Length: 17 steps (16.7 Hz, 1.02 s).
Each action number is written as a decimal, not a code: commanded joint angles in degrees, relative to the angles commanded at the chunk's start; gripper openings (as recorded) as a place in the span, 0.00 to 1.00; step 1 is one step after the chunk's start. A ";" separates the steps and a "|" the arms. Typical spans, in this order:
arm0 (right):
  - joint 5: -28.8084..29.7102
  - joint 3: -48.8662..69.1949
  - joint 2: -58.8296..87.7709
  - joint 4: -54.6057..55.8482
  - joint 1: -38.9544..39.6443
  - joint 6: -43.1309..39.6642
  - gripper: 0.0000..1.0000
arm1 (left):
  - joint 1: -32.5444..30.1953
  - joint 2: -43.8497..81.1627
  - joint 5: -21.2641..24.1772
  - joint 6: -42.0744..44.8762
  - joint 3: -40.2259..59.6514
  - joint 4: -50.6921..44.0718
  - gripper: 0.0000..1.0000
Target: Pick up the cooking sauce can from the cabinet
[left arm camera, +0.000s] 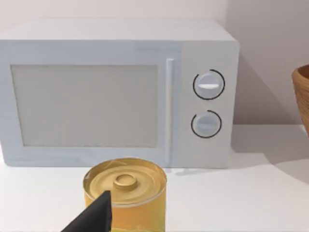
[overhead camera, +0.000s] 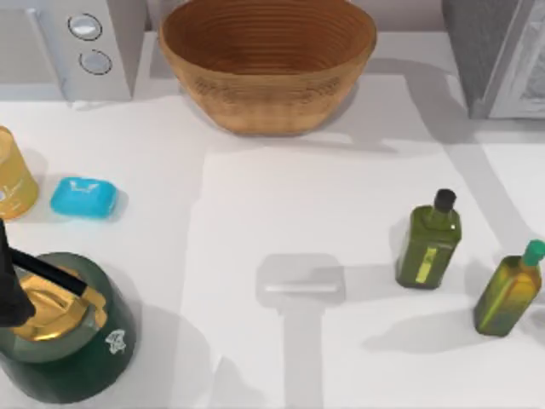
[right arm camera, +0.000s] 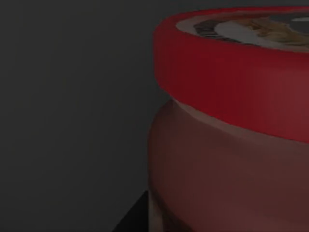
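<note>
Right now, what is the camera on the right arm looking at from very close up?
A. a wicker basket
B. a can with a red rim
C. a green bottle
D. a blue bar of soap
B: the right wrist view is dim, but a can with a red rim and a reddish label below it looms close against a dark background.

Top view, table layout. Microwave (overhead camera: 72,47) at far left corner; basket (overhead camera: 266,64) just right of it along the back edge. Cabinet (overhead camera: 498,55) at far right corner. Tin (overhead camera: 13,175) at left edge, in front of the microwave, with a soap bar (overhead camera: 83,198) just beside it on its right. 2 oil bottles stand near each other at right: 1 (overhead camera: 428,243) farther in, the other (overhead camera: 509,291) nearer the right edge and front. Cooking sauce can (right arm camera: 231,125) sits close before the right wrist camera in a dark space.
</note>
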 joint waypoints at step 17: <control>2.47 -1.49 -4.27 -3.06 2.84 0.04 0.00 | 0.00 0.00 0.00 0.00 0.00 0.00 1.00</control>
